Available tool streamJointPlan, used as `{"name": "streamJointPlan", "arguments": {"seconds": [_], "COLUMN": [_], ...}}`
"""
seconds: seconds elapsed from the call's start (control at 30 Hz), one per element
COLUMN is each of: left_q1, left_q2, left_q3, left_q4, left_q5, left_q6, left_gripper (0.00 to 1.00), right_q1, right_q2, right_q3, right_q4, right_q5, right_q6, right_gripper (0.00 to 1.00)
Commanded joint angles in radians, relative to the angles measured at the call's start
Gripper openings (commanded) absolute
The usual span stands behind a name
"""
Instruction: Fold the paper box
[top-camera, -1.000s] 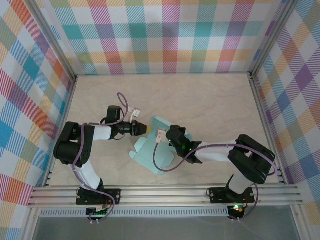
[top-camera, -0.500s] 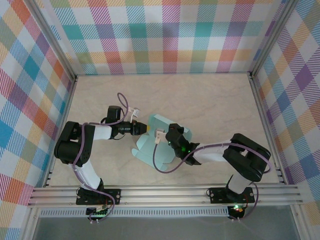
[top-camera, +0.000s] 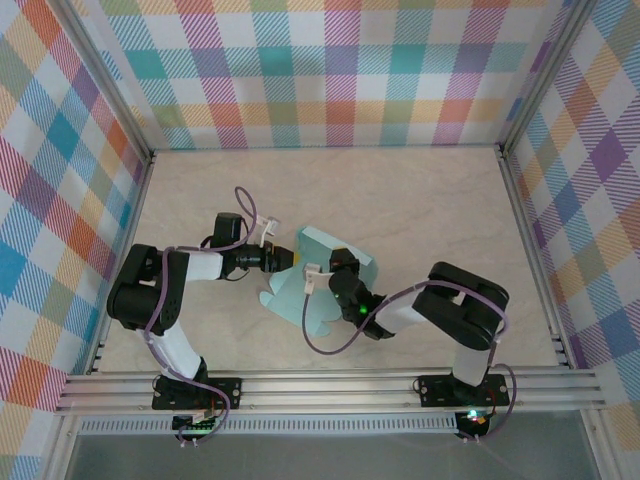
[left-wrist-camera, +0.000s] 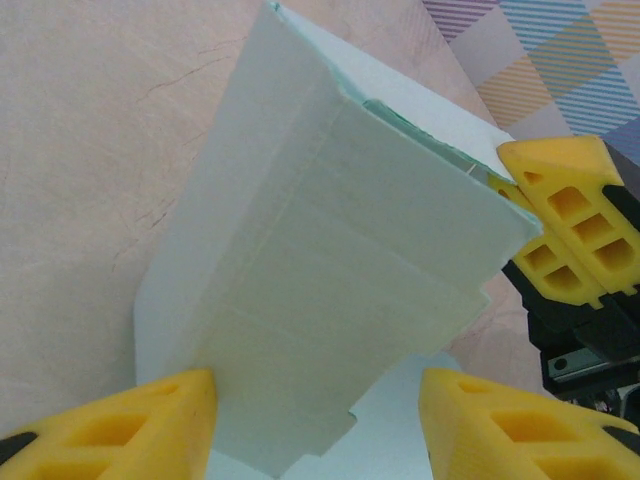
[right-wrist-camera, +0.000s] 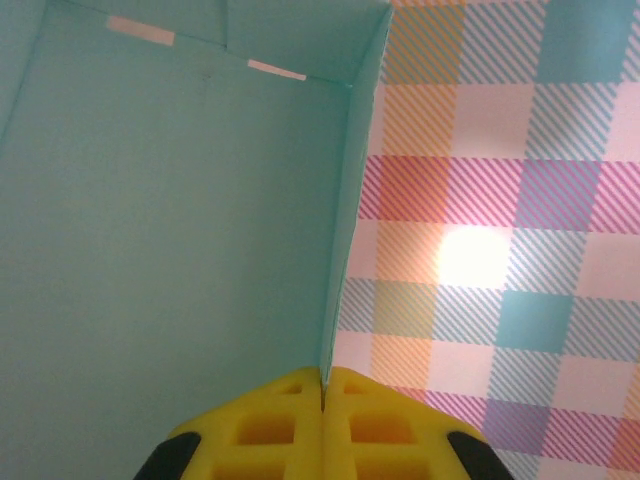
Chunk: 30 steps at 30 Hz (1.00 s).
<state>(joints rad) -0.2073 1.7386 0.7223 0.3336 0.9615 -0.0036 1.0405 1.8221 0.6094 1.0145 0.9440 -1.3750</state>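
Pressed tight together, right gripper (right-wrist-camera: 323, 385) pinching a wall edge of the pale mint-green card paper box (right-wrist-camera: 150, 250), left gripper (left-wrist-camera: 315, 395) spread wide either side of a box flap, box half folded, on the beige table (top-camera: 430, 200) between both grippers

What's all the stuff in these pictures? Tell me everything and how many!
paper box: one, pale mint green, partly folded, mid-table between the grippers
table: one, beige marbled, under everything
walls: three, rainbow checks, at the table's left, far and right sides
metal rails: a few, silver, along the near edge
cables: two, purple, one looping off each arm
arms: two, black and white, bolted at the near rails
left gripper: one, yellow fingers, open with box card between them
right gripper: one, yellow fingers, shut on the edge of a box wall
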Motion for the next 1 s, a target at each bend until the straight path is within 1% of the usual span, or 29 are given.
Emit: {"name": "streamJointPlan", "arguments": {"seconds": [0.0, 0.17, 0.33, 0.43, 0.57, 0.63, 0.67, 0.73, 0.8, 0.9, 0.97], "left_q1": [-0.004, -0.005, -0.004, -0.004, -0.004, -0.004, -0.004, -0.003, -0.001, -0.004, -0.005], "left_q2": [-0.028, -0.027, -0.02, -0.029, -0.039, -0.04, -0.04, -0.039, -0.029, -0.013, -0.017], "left_q3": [-0.011, -0.012, -0.004, -0.007, -0.015, -0.017, -0.017, -0.017, -0.011, -0.009, -0.011], "left_q4": [-0.019, -0.019, -0.016, -0.016, -0.005, -0.001, 0.0, 0.006, 0.022, 0.06, 0.074], "left_q5": [0.004, -0.002, -0.001, -0.002, -0.005, -0.011, -0.013, -0.006, 0.026, 0.049, 0.042], "left_q6": [0.028, 0.024, 0.02, 0.025, 0.026, 0.022, 0.021, 0.019, 0.004, -0.023, -0.029], "left_gripper": [0.57, 0.58, 0.55, 0.55, 0.61, 0.62, 0.61, 0.56, 0.51, 0.5, 0.51], "right_q1": [0.017, 0.023, 0.024, 0.024, 0.025, 0.026, 0.024, 0.025, 0.024, 0.025, 0.025], "right_q2": [0.034, 0.07, 0.077, 0.075, 0.106, 0.111, 0.107, 0.096, 0.089, 0.09, 0.089], "right_q3": [-0.007, -0.01, -0.031, -0.039, -0.032, -0.029, -0.026, -0.023, -0.023, -0.025, -0.025], "right_q4": [0.1, 0.134, 0.137, 0.117, 0.121, 0.122, 0.116, 0.084, 0.049, 0.034, 0.035], "right_q5": [0.051, 0.058, 0.053, 0.049, 0.051, 0.05, 0.052, 0.054, 0.057, 0.059, 0.059], "right_q6": [-0.108, -0.126, -0.115, -0.106, -0.115, -0.113, -0.106, -0.085, -0.057, -0.039, -0.039], "right_gripper": [0.0, 0.0, 0.0, 0.0, 0.0, 0.0, 0.0, 0.0, 0.0, 0.0, 0.0]}}
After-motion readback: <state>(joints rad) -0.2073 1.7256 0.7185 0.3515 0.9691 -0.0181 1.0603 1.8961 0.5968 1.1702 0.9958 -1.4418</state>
